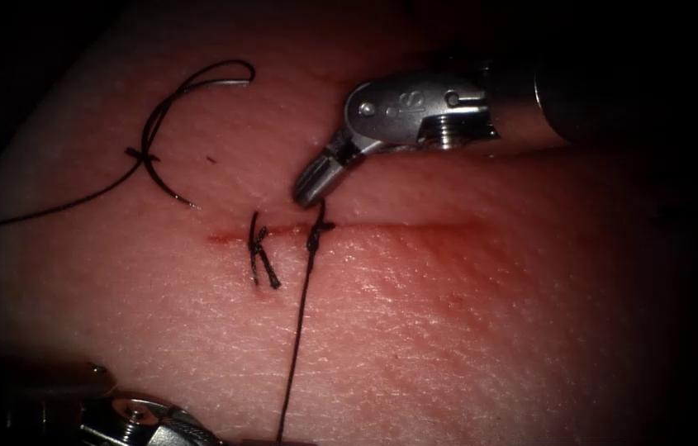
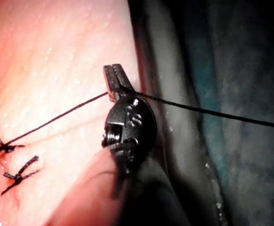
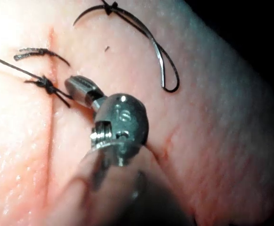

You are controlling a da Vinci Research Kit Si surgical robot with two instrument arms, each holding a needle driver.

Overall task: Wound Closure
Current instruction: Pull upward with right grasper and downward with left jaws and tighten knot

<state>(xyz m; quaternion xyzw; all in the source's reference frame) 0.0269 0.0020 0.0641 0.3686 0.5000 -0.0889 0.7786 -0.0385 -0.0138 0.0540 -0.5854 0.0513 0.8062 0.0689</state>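
I've got the right pincer [image 1: 313, 192] just above the cut [image 1: 415, 225] on the tissue [image 1: 464, 330], tip right at the 2nd knot [image 1: 316, 234]; its jaws look closed on the short thread end coming up from that knot, seen also in the R wrist view where the tip [image 3: 75, 86] meets the knot's tail. Left pincer [image 2: 114, 84] is off the near edge of the tissue, jaws clamped on the long thread [image 1: 295, 339], which runs taut from the 2nd knot straight down the endoscope view to the left tool [image 1: 142, 417]; in the L wrist view the strand goes thru the jaws and on past them. Needle [image 1: 168, 124] lies free on the tissue surface, well to the upper left of the cut, not in the tissue, neither tool on it; thread crosses it mid-curve w/ a small tangle. 1st knot [image 1: 259, 248] w/ short cut tails sits on the cut just left of the 2nd. Red fluid [image 1: 225, 239] smears along the cut line.
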